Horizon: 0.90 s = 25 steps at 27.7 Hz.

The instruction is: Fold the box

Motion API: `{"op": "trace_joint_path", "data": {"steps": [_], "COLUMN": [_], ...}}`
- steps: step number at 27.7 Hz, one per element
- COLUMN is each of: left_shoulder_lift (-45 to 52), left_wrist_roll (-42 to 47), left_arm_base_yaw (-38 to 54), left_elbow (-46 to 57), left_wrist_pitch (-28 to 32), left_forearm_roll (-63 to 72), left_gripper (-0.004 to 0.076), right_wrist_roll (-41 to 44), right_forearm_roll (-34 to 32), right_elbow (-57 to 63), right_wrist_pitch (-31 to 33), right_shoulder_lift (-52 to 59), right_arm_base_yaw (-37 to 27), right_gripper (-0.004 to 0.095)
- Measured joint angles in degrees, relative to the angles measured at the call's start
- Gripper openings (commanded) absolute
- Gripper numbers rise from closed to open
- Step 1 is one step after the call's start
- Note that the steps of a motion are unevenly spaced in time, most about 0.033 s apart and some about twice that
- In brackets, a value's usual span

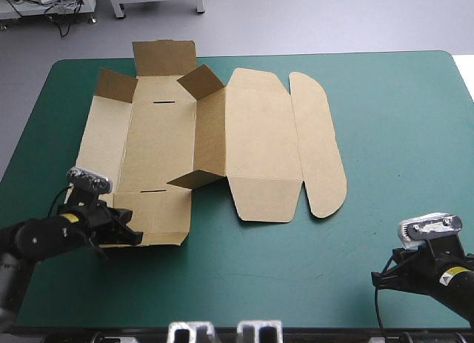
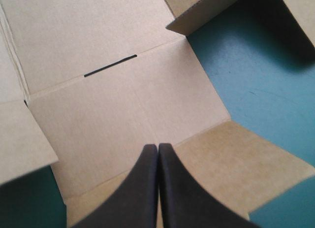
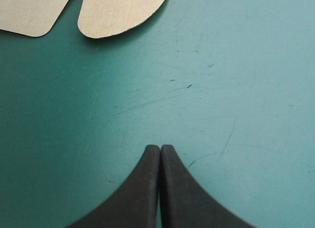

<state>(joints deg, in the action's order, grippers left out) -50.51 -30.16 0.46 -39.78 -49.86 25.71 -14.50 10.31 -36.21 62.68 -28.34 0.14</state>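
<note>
Right end effector (image 3: 160,148), fingers pressed together, hovers over bare desk (image 1: 333,261); left end effector (image 2: 157,146), also closed and empty, is over the near flap (image 1: 155,213) of the box (image 1: 244,135), which is spread left of centre. Light, stiff board, probably: grip a flap edge.

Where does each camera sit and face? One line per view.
High view: above, behind the robot, looking down at the brown cardboard box on the teal-green cover; left arm and right arm show.
Left wrist view: on the left wrist, facing the box's near flap; black left fingers shut.
Right wrist view: on the right wrist, facing bare cover; right fingers shut.
All three share the box.
</note>
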Motion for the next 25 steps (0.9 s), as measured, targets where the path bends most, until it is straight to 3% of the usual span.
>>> {"op": "trace_joint_path", "data": {"steps": [4,11,20,25], "left_shoulder_lift": [-14.1,-24.1,-28.8,-30.3], "left_wrist_roll": [-4.5,-4.6,-13.7,-17.3], "left_arm_base_yaw": [0.0,2.7,25.5,35.0], "left_elbow": [-13.7,-27.6,-30.5,-30.7], "left_wrist_pitch": [-3.7,-11.0,-19.6,-20.0], "left_forearm_roll": [-0.4,-2.9,11.3,17.2], "left_gripper": [0.0004,0.0004,0.0004,0.0004], "right_wrist_roll": [-0.6,-0.6,-0.9,-1.0], "right_forearm_roll": [0.0,0.0,0.0,0.0], "right_elbow": [0.0,0.0,0.0,0.0], "right_wrist_pitch": [-0.1,0.0,-0.1,-0.3], "right_shoulder_lift": [0.0,0.0,0.0,0.0], "right_arm_base_yaw": [0.0,0.0,0.0,0.0], "right_gripper": [-0.0020,-0.0020,-0.0020,-0.0020]}}
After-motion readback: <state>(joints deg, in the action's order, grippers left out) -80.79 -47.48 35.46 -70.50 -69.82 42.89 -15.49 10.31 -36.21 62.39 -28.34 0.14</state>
